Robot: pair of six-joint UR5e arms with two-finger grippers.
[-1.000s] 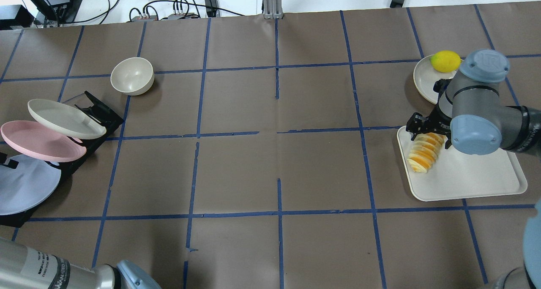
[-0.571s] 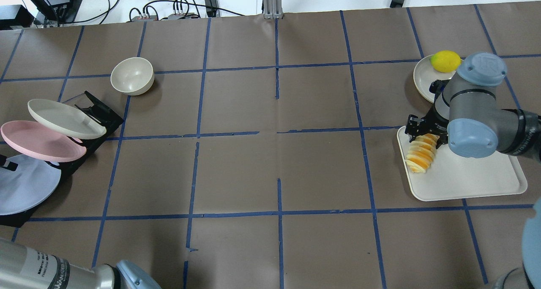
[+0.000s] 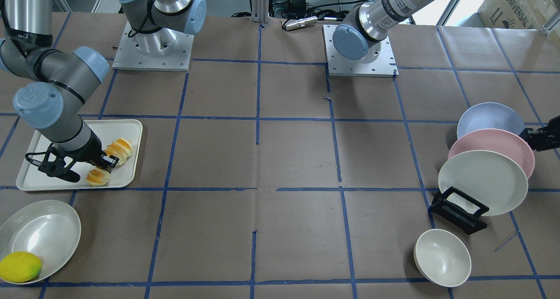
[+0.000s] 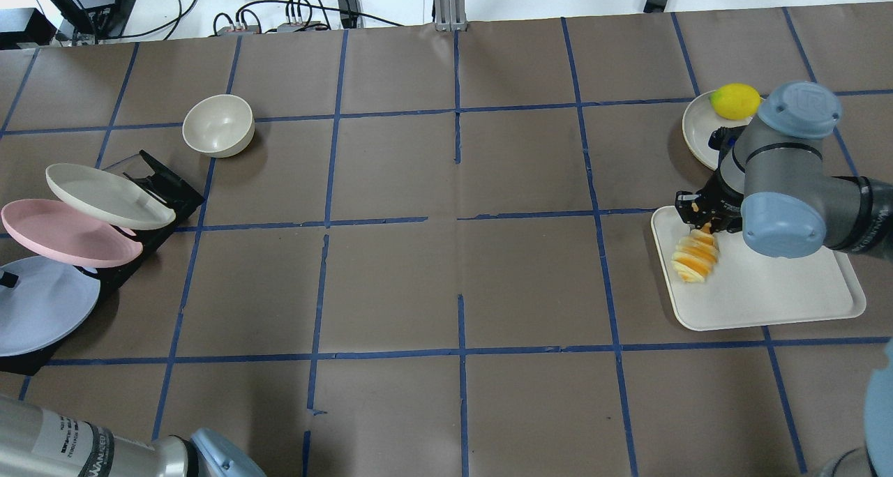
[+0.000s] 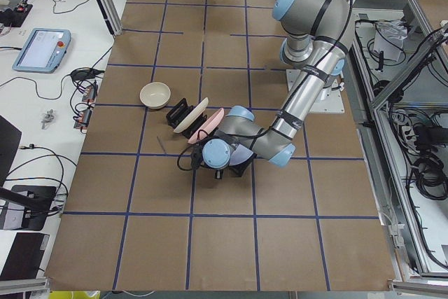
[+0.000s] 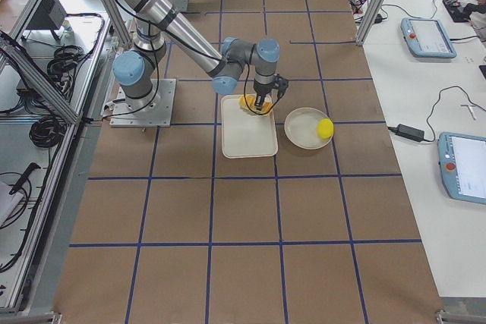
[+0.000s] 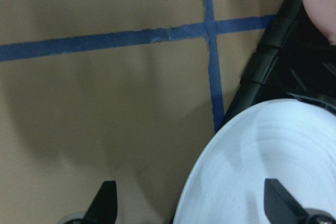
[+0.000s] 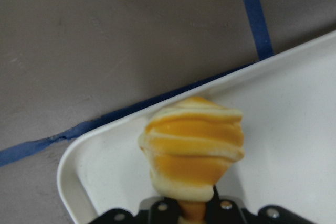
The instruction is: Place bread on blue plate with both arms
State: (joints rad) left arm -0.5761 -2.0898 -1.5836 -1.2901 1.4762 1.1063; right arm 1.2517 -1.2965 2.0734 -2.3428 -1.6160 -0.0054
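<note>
Right tool [image 4: 703, 223] tight around bread [image 4: 695, 261]

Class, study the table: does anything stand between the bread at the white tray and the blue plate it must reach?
Nothing visible does. Only bare taped table lies between the bread, held by the right gripper at the tray, and the blue plate in the rack. The cream bowl sits off to the far side.

I count one orange-and-cream striped loaf [image 4: 694, 261], one cream rectangular tray [image 4: 781, 299], one yellow lemon-like fruit [image 4: 734, 101], one deep cream bowl [image 4: 218, 125], one shallow cream dish [image 4: 698, 132], one black rack [image 4: 171, 187], and three round plates: lavender-blue plate [image 4: 42, 313], pink plate [image 4: 63, 233], cream-white plate [image 4: 104, 194].
</note>
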